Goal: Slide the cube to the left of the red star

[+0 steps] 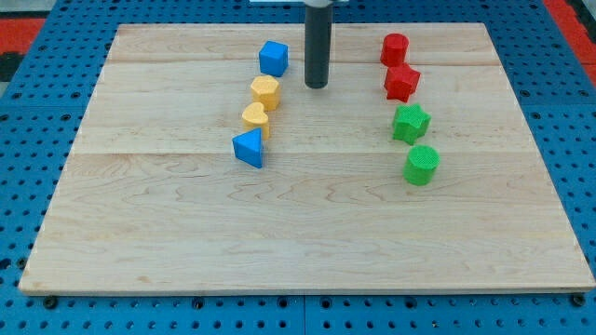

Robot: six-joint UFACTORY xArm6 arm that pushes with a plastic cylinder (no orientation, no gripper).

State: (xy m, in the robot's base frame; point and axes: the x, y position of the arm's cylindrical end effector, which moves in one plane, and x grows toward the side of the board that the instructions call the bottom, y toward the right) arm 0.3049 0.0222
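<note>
Board (307, 233): pale wooden top lying on a blue pegged table (28, 112); the table's outer parts run out of view on every side.
Blue triangular block (249, 147): lowest of the left-hand column, just below the yellow pair.
Yellow heart-like block (255, 118): shape hard to make out; touching or nearly touching the yellow block above it.
Yellow hexagonal block (265, 91): just below the cube, a little to the view's left of the rod.
Blue cube (273, 58): top of the left column, well apart from the red star, with the rod between them.
My tip (317, 87): a plain rod end with no fingers to open or shut; it stands just to the view's right of the cube, not clearly touching it. The rod's upper part is cut off at the view's top.
Red cylinder-like block (394, 48): top of the right column, touching the star below.
Red star (401, 83): points partly blurred.
Green star (410, 123): just below the red star.
Green cylinder (421, 165): lowest on the right.
</note>
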